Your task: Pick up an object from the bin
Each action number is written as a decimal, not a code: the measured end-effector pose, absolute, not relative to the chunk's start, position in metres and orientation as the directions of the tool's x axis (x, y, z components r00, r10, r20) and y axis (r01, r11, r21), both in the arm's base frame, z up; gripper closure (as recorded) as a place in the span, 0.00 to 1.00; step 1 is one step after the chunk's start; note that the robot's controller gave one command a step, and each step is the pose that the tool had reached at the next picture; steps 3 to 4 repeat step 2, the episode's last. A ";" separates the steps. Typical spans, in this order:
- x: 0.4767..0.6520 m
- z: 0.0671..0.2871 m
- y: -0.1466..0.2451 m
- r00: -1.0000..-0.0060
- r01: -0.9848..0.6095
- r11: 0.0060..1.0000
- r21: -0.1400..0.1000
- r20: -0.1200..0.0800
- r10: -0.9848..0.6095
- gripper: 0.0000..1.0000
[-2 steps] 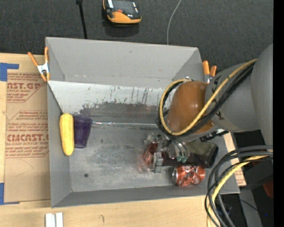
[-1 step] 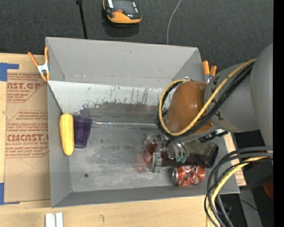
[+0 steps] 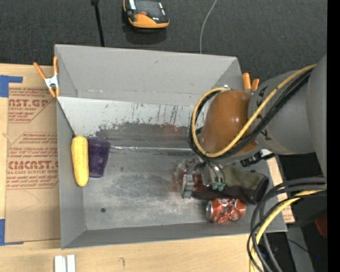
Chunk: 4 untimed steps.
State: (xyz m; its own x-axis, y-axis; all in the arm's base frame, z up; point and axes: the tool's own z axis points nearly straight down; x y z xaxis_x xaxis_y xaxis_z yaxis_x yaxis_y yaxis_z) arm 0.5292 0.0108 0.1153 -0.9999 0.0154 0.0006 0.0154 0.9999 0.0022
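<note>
The arm is angled in from the right, the tool [image 3: 192,180] lowered to the right floor of the bin [image 3: 133,180] beside a dark limp item [image 3: 245,188] and a crumpled red can [image 3: 226,210]; tool opening cannot be told.

**Loose items at the edges of the bin, and a device outside it**

A yellow, cob-shaped item [image 3: 80,161] lies lengthwise along the left wall of the grey bin [image 3: 143,69]. A purple cup [image 3: 98,157] lies touching its right side. Well apart, near the front right corner, sits a crushed red can [image 3: 226,210], with a dark brown item [image 3: 251,188] just behind it. Beyond the far wall rests an orange-and-black device [image 3: 145,13].
</note>
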 end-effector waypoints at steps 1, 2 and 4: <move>0.529 0.129 0.010 -1.000 0.017 1.000 0.002 -0.003 0.017 1.00; 0.516 0.257 0.011 -1.000 -0.008 1.000 0.000 -0.002 -0.008 1.00; 0.516 0.257 0.011 -1.000 -0.008 1.000 0.000 -0.002 -0.008 1.00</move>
